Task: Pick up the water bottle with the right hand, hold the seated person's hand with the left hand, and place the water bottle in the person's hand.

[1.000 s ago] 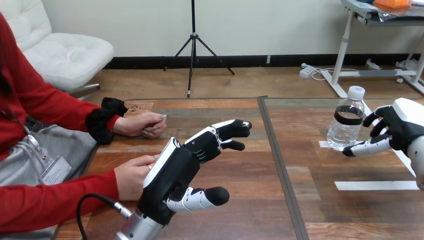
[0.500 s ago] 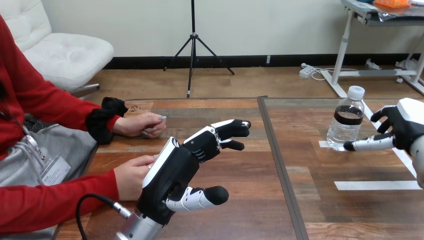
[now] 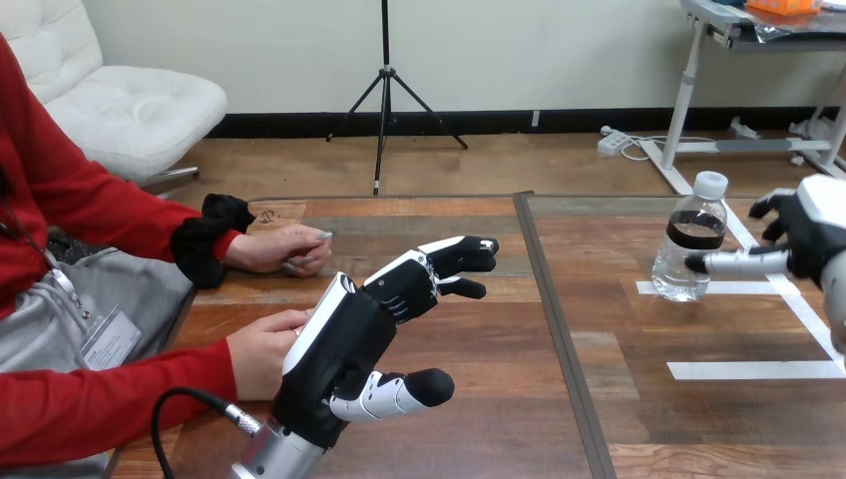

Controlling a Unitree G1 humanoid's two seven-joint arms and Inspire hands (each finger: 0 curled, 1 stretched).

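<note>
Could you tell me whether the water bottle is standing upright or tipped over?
Upright: the water bottle stands on its base, white cap uppermost.

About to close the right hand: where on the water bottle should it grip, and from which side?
Grip the water bottle round its clear body, just under the dark label band, coming from its right, where the open right hand is, thumb reaching toward it. It stands upright, round, narrowing to the white cap, so a side wrap probably suits best.
</note>
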